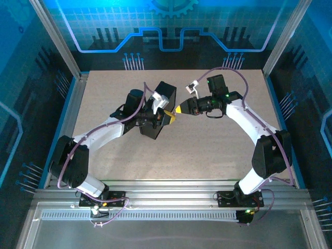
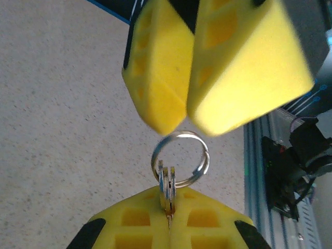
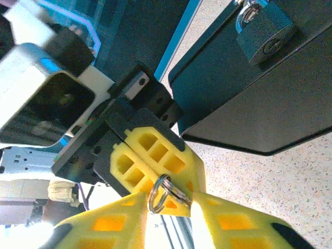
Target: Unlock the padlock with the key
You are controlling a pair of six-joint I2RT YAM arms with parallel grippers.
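Two grippers at handover; left gripper (image 2: 168,210) pinches key (image 2: 167,182); right gripper (image 3: 171,207) parted; next you line key into padlock (image 3: 264,31).

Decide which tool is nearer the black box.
Left. The left tool is beside the black box's right edge, gripping the key; the right tool sits farther right, just beyond it, open at the key ring.

No legible text or markings

Two pincers (image 2: 168,212) (image 2: 185,111), one padlock (image 3: 264,28), one box (image 3: 249,98), one key ring (image 2: 180,158).
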